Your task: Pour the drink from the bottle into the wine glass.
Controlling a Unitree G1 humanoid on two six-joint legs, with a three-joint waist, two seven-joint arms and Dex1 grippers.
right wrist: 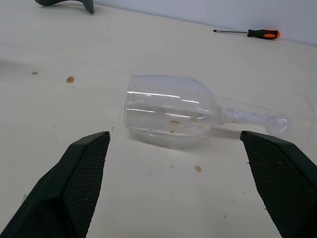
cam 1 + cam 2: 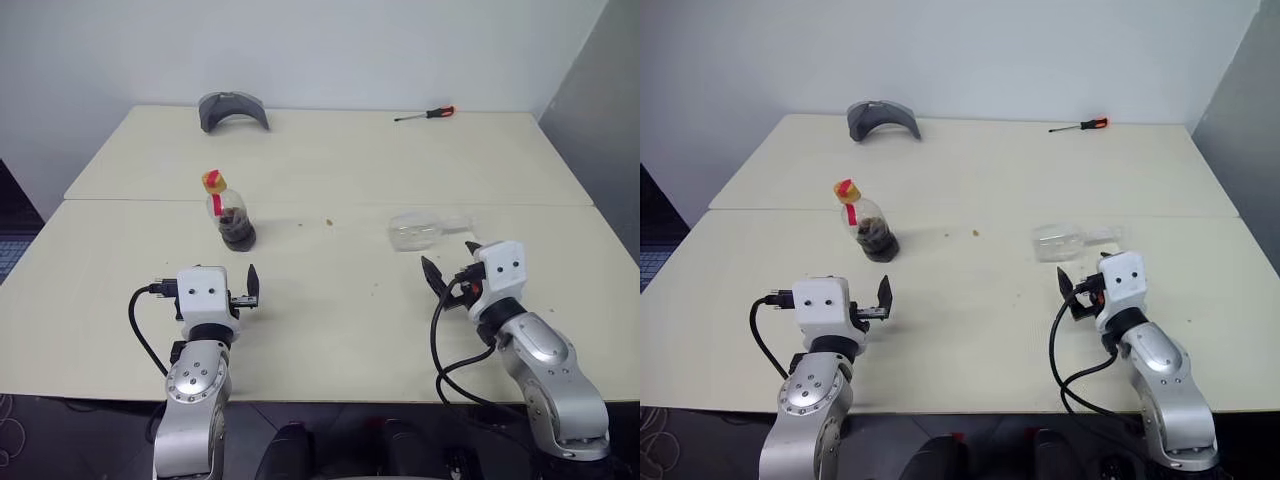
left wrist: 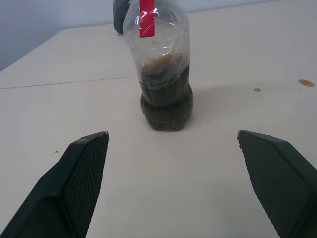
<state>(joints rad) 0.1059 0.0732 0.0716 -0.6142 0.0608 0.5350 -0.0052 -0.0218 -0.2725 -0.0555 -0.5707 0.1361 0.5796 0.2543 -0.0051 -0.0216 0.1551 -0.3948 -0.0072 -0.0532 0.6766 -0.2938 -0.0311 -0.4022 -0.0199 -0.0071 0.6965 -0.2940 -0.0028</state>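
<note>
While both grippers hover empty over the cream table [image 2: 330,330], the bottle [image 2: 232,212] stands upright just ahead of the left gripper [image 2: 250,292], its yellow cap on, a red band at its neck and the dark drink [image 3: 166,101] pooled in its lower half. Seen from the left wrist, the bottle sits between the lines of the two black fingers [image 3: 74,183] but well ahead of their tips, touching neither; those fingers are spread wide apart. The wine glass [image 2: 420,231] lies on its side on the table, to the right of the bottle and well apart from it, its open mouth turned toward the bottle and its stem and round foot pointing away. The right gripper [image 2: 448,272] is just short of the fallen glass, its fingers likewise held wide with nothing between them; in the right wrist view the clear bowl [image 1: 168,110] lies ahead of the fingertips [image 1: 81,173], not touched by either. A few small brown spots [image 1: 70,79] mark the tabletop near the glass. Beyond the bottle, at the table's far edge, rests a curved grey object [image 2: 232,108]. A screwdriver [image 2: 425,115] with a red-orange handle lies at the far edge too, well to the right of the bottle and beyond the glass.
</note>
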